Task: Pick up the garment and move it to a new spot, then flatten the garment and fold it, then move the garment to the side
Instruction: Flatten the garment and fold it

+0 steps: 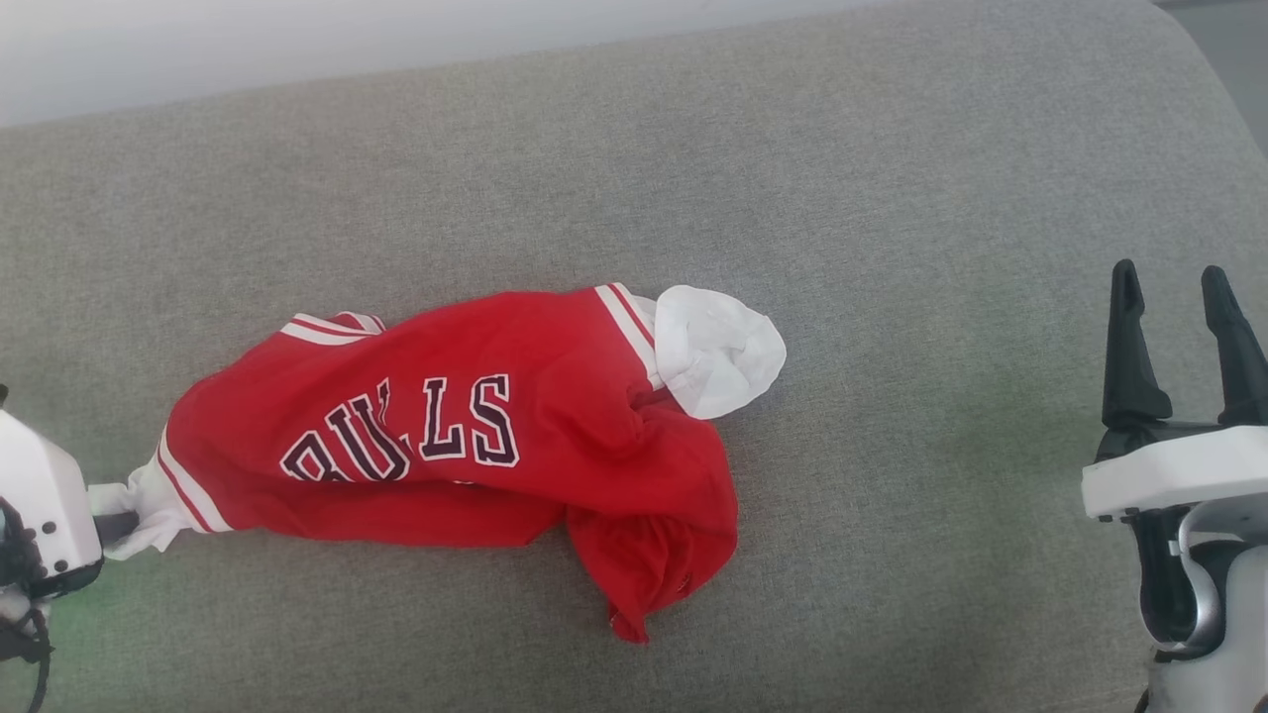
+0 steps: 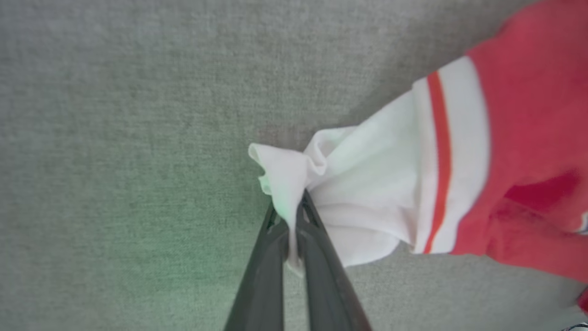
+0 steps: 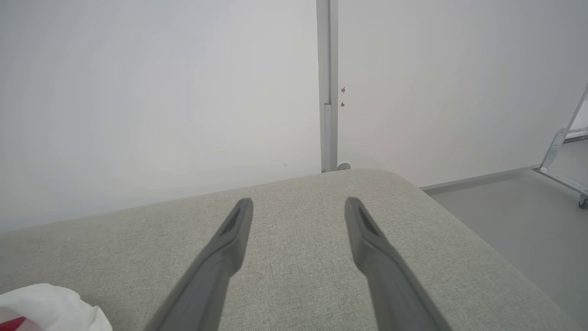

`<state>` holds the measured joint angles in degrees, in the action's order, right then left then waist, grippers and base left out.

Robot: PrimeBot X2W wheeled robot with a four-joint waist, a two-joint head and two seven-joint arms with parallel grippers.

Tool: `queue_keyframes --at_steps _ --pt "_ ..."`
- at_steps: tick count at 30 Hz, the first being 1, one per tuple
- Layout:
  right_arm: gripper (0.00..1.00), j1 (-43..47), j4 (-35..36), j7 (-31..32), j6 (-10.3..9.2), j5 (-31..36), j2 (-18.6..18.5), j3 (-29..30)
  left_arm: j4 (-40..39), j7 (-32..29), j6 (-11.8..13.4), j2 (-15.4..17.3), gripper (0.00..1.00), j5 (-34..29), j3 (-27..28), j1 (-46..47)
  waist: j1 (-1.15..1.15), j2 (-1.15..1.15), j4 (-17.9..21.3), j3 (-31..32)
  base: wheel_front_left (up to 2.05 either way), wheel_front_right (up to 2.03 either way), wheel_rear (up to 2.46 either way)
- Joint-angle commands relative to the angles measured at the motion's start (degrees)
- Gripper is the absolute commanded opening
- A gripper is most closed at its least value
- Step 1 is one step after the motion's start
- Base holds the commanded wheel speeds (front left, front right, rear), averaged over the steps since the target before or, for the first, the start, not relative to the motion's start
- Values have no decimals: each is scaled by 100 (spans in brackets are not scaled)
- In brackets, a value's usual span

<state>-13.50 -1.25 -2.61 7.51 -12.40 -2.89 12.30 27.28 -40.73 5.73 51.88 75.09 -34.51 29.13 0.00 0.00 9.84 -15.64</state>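
Observation:
The garment (image 1: 466, 436), a red shirt with dark "BULLS" lettering facing up, lies crumpled across the middle of the grey cushion (image 1: 892, 198). One white sleeve (image 1: 718, 349) sticks out at its far right; the other white sleeve (image 2: 358, 184) points left. My left gripper (image 2: 290, 207) is shut on the tip of that left sleeve, with white cloth pinched between the dark fingers; in the head view its white body sits at the left edge, and the sleeve end (image 1: 139, 505) reaches it. My right gripper (image 1: 1174, 287) stands open at the right, apart from the garment (image 3: 41, 305).
The grey cushion's rounded right edge (image 3: 459, 216) drops to a grey floor (image 3: 528, 216). A white wall (image 3: 161, 92) with a vertical metal strip (image 3: 327, 82) stands behind the cushion. A metal frame on a wheel (image 3: 567, 156) sits at the far right.

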Motion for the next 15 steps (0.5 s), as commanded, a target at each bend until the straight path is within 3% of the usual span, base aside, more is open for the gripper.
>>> queue_keyframes --at_steps 1,2,8,15 --pt "100 -40 -20 -49 -3 -38 1 -17 -42 -47 7 -120 88 32 -102 -217 0 0 1 7 0 0 0" --pt "100 -50 -26 -52 -3 -33 1 -21 -78 -69 36 -59 100 23 -83 -191 0 0 2 18 0 0 0" --pt "100 18 -60 -43 -3 -8 1 -14 -542 -318 213 391 100 -123 48 250 0 0 15 139 0 0 0" --pt "100 38 -88 -65 -3 -51 0 -72 -1218 -542 229 533 100 -428 37 879 0 0 87 198 0 0 0"
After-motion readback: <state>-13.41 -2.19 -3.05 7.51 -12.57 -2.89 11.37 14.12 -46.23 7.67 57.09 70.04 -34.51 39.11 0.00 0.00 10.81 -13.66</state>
